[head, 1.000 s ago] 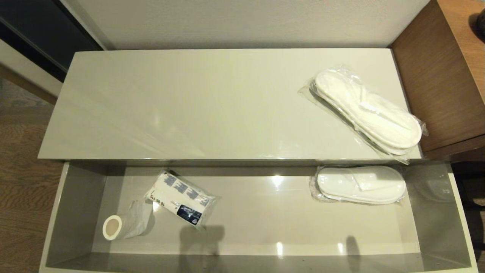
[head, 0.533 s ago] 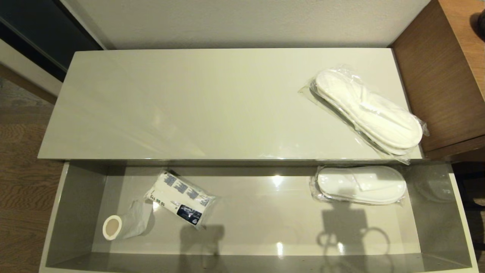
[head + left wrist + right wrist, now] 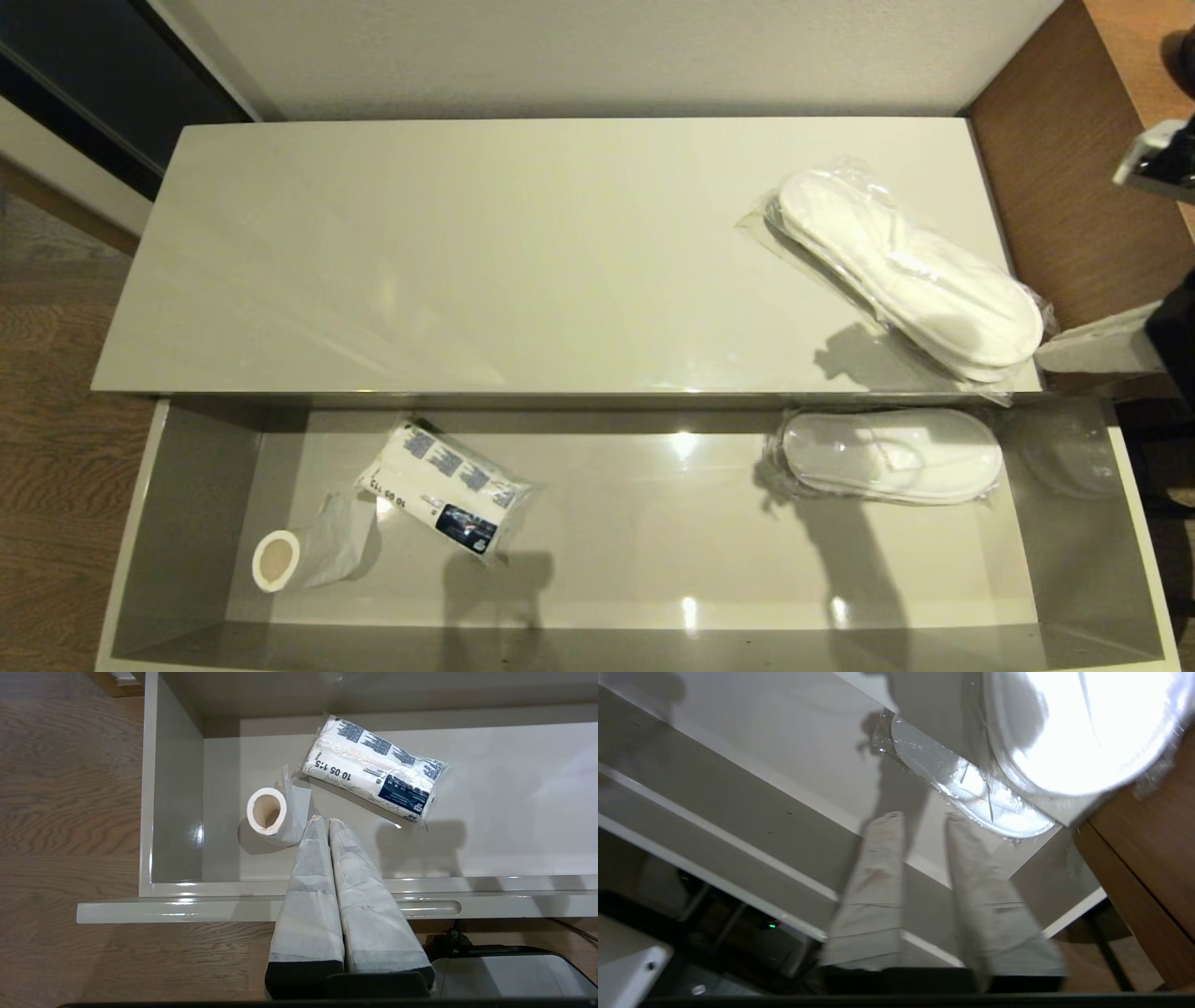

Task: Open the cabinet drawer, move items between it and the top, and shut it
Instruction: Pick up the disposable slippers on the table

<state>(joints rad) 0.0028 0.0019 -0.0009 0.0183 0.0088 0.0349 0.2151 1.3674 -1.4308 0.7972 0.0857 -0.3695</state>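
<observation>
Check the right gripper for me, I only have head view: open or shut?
Observer: Open. In the right wrist view the right gripper has its fingers apart with nothing between them, pointing toward the slippers that lie in the drawer.
Operator: And the left gripper? It's not in my view at all.
Observer: Shut. The left wrist view shows the left gripper with its tips together and holding nothing, above the drawer's left end, close to the roll.
</observation>
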